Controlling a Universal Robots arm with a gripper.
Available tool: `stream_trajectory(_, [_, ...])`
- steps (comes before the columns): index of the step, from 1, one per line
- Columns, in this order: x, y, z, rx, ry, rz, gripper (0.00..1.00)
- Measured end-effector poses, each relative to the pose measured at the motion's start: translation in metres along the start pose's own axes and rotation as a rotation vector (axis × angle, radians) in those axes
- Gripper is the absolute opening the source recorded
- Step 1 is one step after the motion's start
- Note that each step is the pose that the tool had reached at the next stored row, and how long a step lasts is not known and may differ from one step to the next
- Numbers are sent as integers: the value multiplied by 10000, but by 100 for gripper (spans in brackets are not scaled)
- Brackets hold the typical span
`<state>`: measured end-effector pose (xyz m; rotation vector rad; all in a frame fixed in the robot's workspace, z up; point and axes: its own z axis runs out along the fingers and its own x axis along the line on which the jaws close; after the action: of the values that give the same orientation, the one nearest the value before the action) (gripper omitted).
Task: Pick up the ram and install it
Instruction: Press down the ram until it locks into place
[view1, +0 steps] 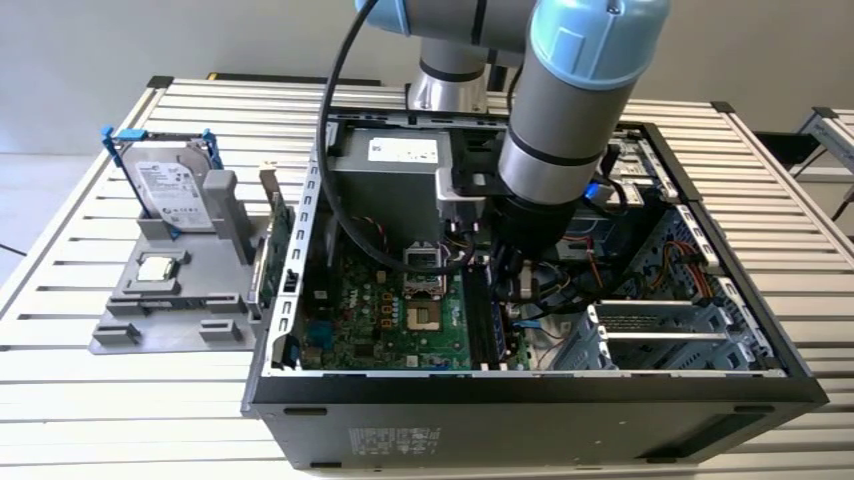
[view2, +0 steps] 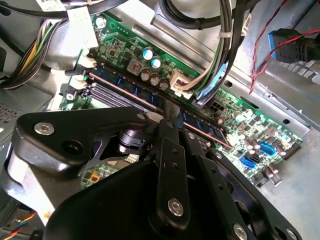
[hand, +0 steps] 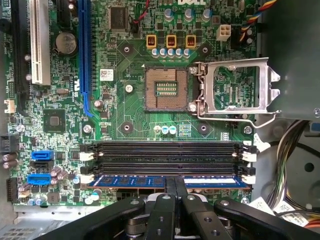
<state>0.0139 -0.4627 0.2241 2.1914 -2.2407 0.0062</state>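
— First wrist view, low centre of frame: where's the ram?

— Standing in the nearest memory slot, my gripper pinched shut on its top edge.

— Risk?

— I judge it may sit crooked; an uneven push could jam it against the white latches.

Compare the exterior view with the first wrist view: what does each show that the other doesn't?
Exterior view alone: the hard drive in its blue-tabbed frame and the CPU chip on the grey holder outside the case. First wrist view alone: the hand at the ram lying in a memory slot, with three empty slots beside it. Both: the motherboard's open CPU socket.
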Motion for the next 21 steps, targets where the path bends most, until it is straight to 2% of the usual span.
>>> stream_trajectory(11, [0,0,72,-1,7,0,0])
stream_trajectory(21, [-2,0,74,-3,12,0,0])
